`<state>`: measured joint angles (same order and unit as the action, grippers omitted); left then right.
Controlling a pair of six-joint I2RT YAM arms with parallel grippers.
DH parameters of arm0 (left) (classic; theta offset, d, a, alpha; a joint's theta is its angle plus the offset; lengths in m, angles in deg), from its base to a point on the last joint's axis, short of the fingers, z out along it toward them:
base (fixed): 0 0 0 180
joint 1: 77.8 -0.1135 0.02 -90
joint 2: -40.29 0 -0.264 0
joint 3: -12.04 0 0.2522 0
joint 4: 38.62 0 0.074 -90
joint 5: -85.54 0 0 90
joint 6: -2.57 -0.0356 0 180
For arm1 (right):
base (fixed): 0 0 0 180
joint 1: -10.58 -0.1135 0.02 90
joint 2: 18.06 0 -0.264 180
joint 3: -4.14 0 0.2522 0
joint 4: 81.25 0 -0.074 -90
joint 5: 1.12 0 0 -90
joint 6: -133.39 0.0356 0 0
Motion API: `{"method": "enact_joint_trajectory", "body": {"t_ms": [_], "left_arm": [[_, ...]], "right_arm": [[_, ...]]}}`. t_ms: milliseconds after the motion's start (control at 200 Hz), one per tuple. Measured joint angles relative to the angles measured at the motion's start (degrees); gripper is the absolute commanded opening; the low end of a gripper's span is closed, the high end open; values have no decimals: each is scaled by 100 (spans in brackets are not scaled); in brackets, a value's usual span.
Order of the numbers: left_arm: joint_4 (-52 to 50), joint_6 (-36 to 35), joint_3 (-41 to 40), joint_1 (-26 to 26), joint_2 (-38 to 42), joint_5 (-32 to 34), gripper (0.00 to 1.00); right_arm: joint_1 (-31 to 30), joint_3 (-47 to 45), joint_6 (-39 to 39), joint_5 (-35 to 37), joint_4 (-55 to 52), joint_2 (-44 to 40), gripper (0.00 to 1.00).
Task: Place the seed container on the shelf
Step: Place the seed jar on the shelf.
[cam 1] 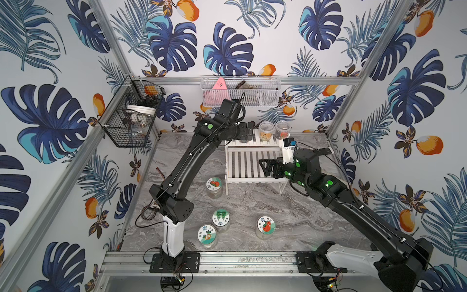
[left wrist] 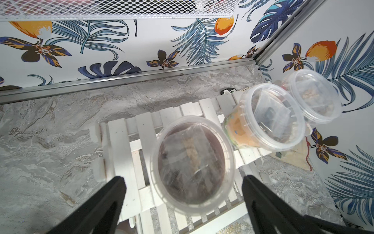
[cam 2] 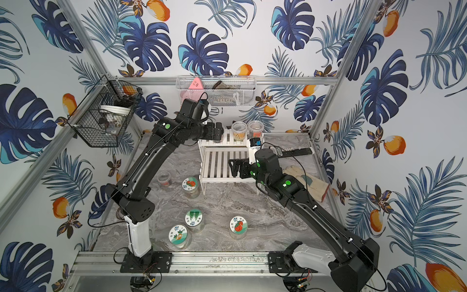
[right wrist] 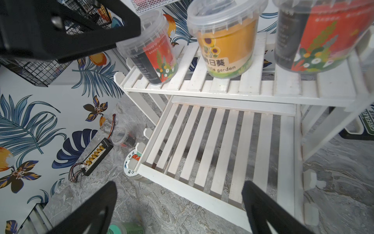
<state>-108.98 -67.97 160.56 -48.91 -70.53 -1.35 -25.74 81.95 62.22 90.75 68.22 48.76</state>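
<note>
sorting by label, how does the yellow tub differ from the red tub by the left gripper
The yellow tub has a sunflower label; the red tub a red and black one. The yellow tub stands mid-tier; the red tub at the end, by the open left gripper. Both are clear, lidded, on the shelf's top tier.

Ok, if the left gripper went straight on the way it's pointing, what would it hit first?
Most likely the clear-lidded seed container on the shelf's upper tier: the left gripper is open with it centred ahead, though depth is unclear.
</note>
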Motion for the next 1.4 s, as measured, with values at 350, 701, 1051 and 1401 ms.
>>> {"method": "enact_joint_trajectory", "body": {"t_ms": [350,701,1051,1401], "left_arm": [[704,-326,-1327,-155,935,-160,99],[1626,-1027,-2728,-269,1749,-509,98],[2065,-2310,-2721,-763,1471,-2090,92],[1886,-3348,-1624,-831,549,-2870,91]], "right_arm": [[4,284,-24,-391,-61,203,100],[4,310,-24,-586,-63,197,100],[4,254,114,-597,-179,87,100],[7,153,133,-540,-243,-131,100]]}}
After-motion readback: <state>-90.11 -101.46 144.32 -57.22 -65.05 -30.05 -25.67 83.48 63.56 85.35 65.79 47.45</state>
